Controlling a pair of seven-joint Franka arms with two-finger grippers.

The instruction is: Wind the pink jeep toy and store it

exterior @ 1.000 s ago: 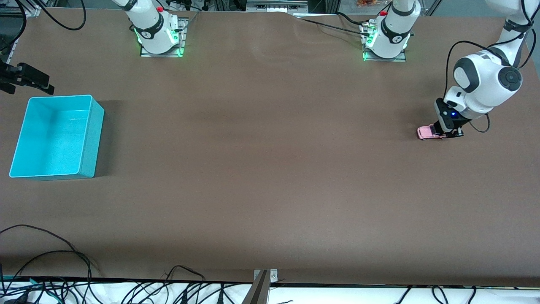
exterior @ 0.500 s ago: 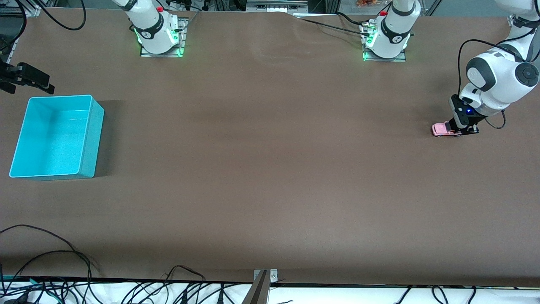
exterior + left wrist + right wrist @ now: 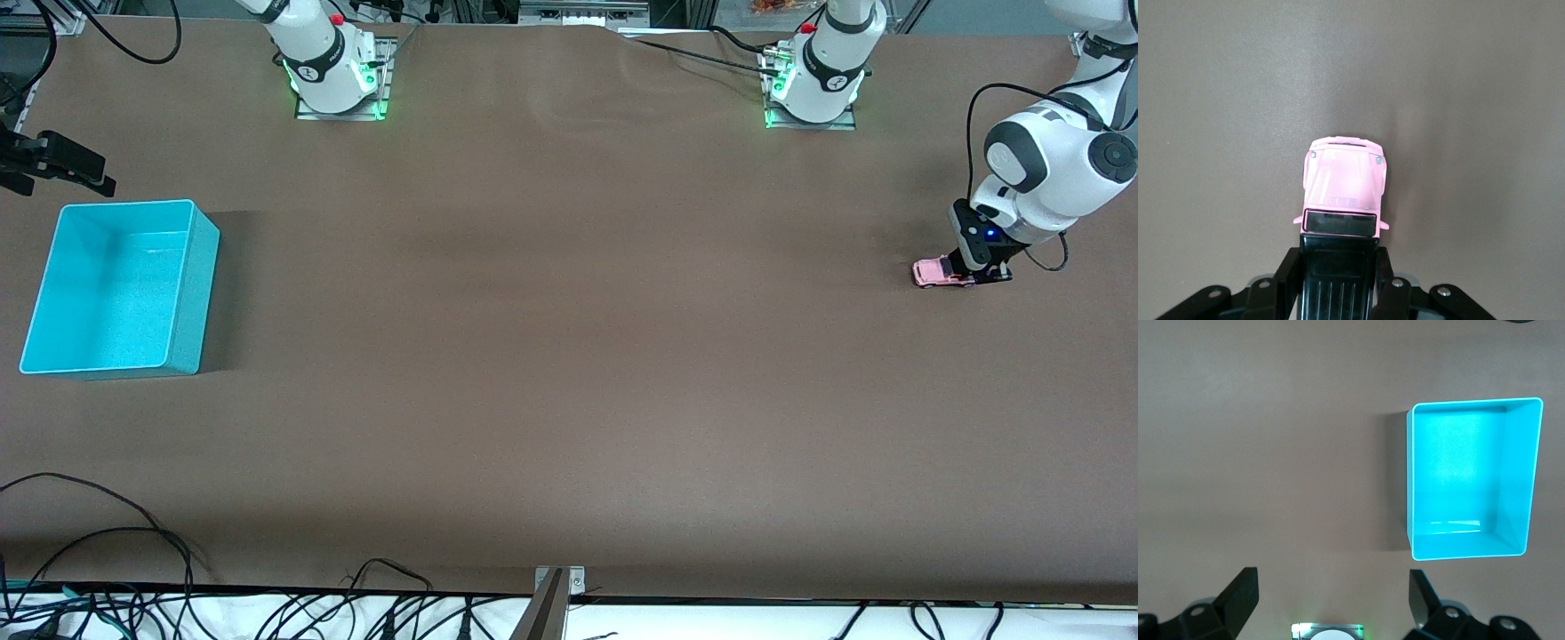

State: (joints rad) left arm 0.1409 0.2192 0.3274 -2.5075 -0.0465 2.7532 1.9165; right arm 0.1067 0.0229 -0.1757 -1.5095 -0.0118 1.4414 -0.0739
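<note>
At the left arm's end of the desk [image 3: 569, 356], the left tool [image 3: 971, 276] pinches the pink jeep toy [image 3: 935, 272] by its rear, wheels seemingly down, likely for winding. Well apart, the right tool [image 3: 55, 167] waits spread wide above the desk, beside the turquoise bin [image 3: 191, 293], probably for storing.

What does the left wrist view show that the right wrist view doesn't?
Only the left wrist view shows the pink jeep toy, its black-roofed rear clamped in the shut left pincer.

Only the right wrist view shows the turquoise bin, nothing in it, and the open right pincer, which holds nothing while that arm waits.

Both show the brown table.
</note>
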